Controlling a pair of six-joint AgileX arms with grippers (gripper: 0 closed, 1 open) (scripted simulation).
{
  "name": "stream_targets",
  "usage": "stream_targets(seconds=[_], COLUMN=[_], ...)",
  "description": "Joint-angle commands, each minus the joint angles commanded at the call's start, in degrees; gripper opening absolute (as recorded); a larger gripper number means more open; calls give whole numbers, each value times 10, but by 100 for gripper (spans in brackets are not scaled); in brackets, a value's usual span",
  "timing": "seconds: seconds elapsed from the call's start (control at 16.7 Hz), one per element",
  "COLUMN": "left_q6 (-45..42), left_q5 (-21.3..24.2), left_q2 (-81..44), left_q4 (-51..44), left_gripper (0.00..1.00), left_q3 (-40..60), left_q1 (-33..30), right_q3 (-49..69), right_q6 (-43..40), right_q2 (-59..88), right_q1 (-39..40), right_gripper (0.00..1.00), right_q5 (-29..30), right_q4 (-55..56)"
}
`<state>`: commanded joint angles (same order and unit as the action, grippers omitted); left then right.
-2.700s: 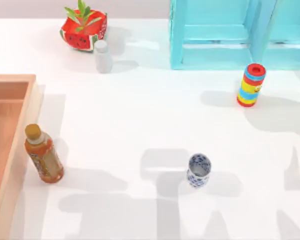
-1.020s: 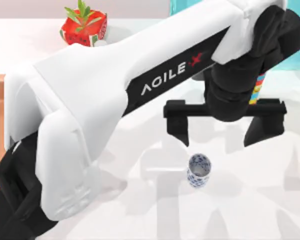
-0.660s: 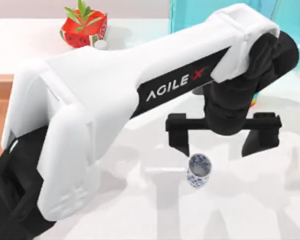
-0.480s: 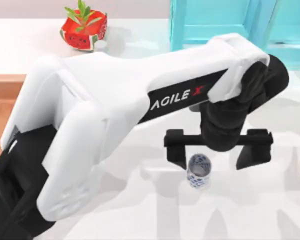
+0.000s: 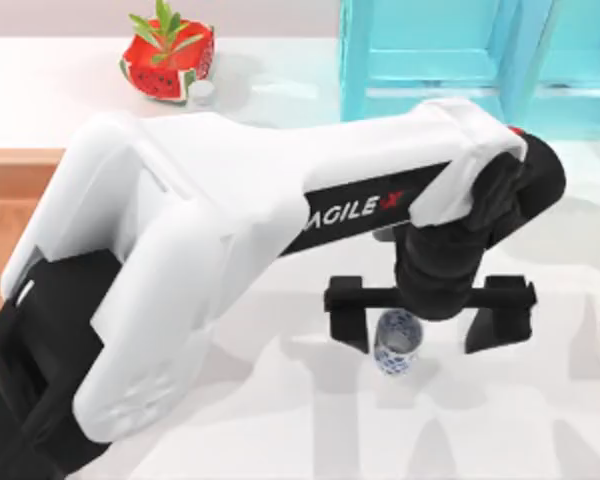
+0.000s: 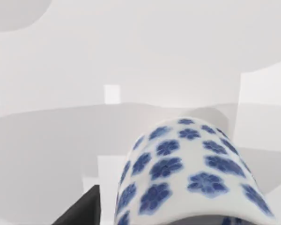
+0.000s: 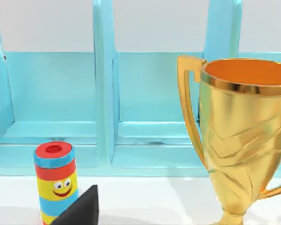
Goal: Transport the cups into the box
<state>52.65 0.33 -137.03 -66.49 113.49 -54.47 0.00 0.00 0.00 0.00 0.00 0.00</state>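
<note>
The white cup with a blue floral pattern point(image 5: 398, 342) stands upright on the white table, right of centre near the front. My left gripper point(image 5: 425, 318) is open and lowered around it. The cup sits between the two black fingers, closer to the finger on the left point(image 5: 347, 318) than to the one on the right. In the left wrist view the cup point(image 6: 187, 173) is very close, with one dark fingertip point(image 6: 79, 213) beside it. The light-wood box point(image 5: 15, 160) lies at the table's left edge, mostly covered by my left arm. My right arm stays parked, facing the cabinet.
A turquoise cabinet point(image 5: 430, 60) stands at the back right, with the striped cylinder point(image 7: 55, 180) and a gold trophy point(image 7: 243, 131) in front of it. A watermelon planter point(image 5: 165, 55) and a small white bottle point(image 5: 201, 91) sit at the back left.
My left arm swung in over the table. Its open gripper moved toward the front and came down until its fingers straddle the floral cup. The cup has not moved.
</note>
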Motion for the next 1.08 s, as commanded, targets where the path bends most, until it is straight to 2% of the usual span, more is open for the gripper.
stream_targets(seconds=[0.72, 1.08], left_q6=[0, 0], left_q5=[0, 0], left_q2=[0, 0], left_q4=[0, 0], left_gripper=[2, 0], left_q3=[0, 0], left_q1=[0, 0], right_q3=[0, 0], right_q6=[0, 0], right_q2=[0, 0], right_q1=[0, 0], right_gripper=[100, 100], right_q5=[0, 0], right_q4=[0, 0])
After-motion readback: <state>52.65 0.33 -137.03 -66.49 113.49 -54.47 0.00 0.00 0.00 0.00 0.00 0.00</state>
